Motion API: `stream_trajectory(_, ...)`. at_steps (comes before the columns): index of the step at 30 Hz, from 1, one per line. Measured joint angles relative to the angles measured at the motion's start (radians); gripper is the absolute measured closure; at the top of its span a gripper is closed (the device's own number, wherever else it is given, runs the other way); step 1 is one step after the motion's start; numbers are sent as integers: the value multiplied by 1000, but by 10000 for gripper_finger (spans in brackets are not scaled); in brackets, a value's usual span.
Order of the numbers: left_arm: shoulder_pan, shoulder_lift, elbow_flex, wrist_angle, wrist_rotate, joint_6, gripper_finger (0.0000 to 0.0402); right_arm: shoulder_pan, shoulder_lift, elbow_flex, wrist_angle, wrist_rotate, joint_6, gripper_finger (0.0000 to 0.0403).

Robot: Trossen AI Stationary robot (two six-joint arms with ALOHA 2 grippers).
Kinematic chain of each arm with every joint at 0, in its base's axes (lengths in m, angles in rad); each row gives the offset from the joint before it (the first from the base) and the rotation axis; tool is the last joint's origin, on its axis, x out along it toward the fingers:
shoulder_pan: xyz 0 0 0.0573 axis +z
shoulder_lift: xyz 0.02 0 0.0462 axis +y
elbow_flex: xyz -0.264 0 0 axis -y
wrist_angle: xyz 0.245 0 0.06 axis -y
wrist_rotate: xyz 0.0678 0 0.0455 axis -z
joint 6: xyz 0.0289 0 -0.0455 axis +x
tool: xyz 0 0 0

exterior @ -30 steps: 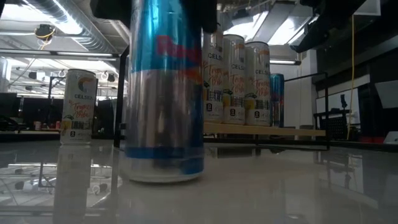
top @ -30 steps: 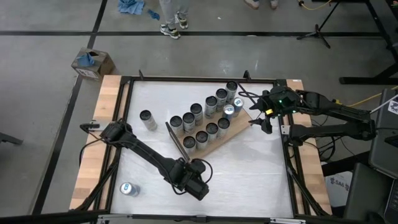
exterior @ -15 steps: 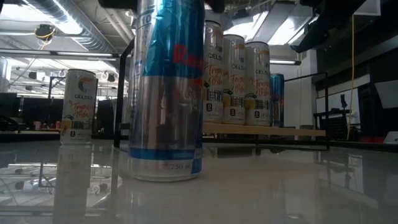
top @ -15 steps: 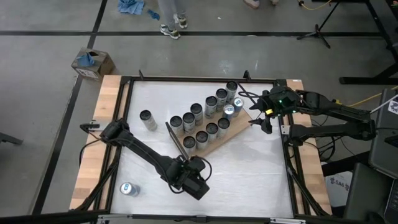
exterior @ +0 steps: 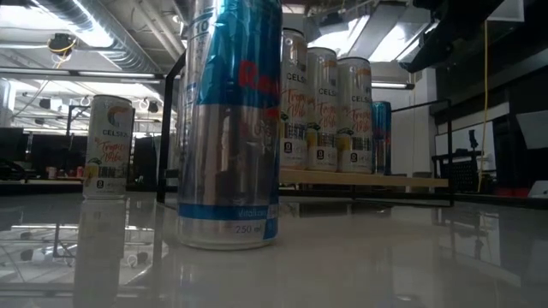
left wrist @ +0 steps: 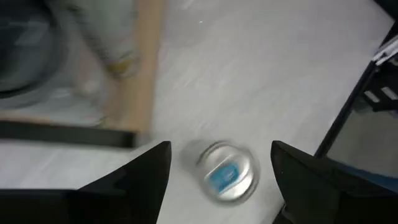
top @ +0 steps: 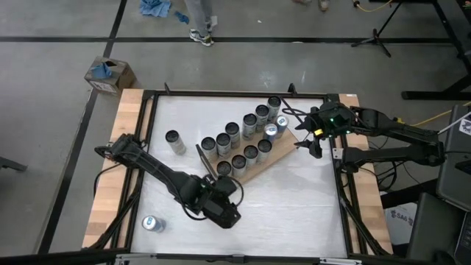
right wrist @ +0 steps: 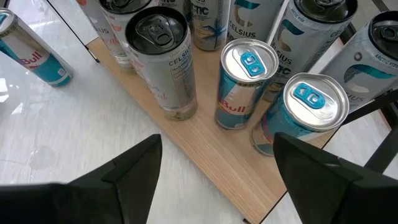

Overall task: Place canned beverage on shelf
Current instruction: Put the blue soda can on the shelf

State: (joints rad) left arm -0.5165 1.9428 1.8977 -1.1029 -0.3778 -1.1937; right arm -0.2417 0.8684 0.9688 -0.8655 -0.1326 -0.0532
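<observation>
Left gripper [top: 219, 210] partly open and empty near the table's front, just off the shelf's [top: 283, 152] dark end. Blue-and-silver can [top: 152, 224] standing well apart toward the front-left corner, probably next. Right gripper [top: 307, 144] open, empty, at the shelf's far end. About a dozen cans shelved; pale can [top: 174, 140] also loose.

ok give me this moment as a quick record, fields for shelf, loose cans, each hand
shelf: wood-grain board lying angled on the table, two rows of upright cans on it
loose cans: a blue and silver can at the table's near left corner; a pale can standing alone left of the shelf
left hand: open, empty, over the table with the blue-tabbed can ahead between its fingers
right hand: open, empty, at the shelf's far right end beside two blue-topped cans
</observation>
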Motion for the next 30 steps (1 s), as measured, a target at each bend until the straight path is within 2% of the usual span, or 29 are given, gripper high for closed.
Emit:
stream_trajectory(6, -55, -68, 0, -113, 30, -1, 137, 0, 0, 0, 0, 0, 2, 106)
stream_trajectory(12, -149, -71, 0, -196, 60, -9, 137, 1, 0, 0, 0, 0, 50, 106)
stream_trajectory(16, -206, -53, -13, -188, 60, -58, 137, 53, 0, 0, 8, 14, 67, 106)
stream_trajectory(20, -245, -35, -66, -186, 56, -170, 137, 144, 0, 0, 51, 46, 105, 107)
stream_trajectory(24, -256, -18, -163, -144, 59, -266, 137, 242, 0, 0, 114, 89, 123, 106)
stream_trajectory(30, -225, -17, -340, 90, 63, -291, 147, 369, 0, 0, 183, 121, 159, 107)
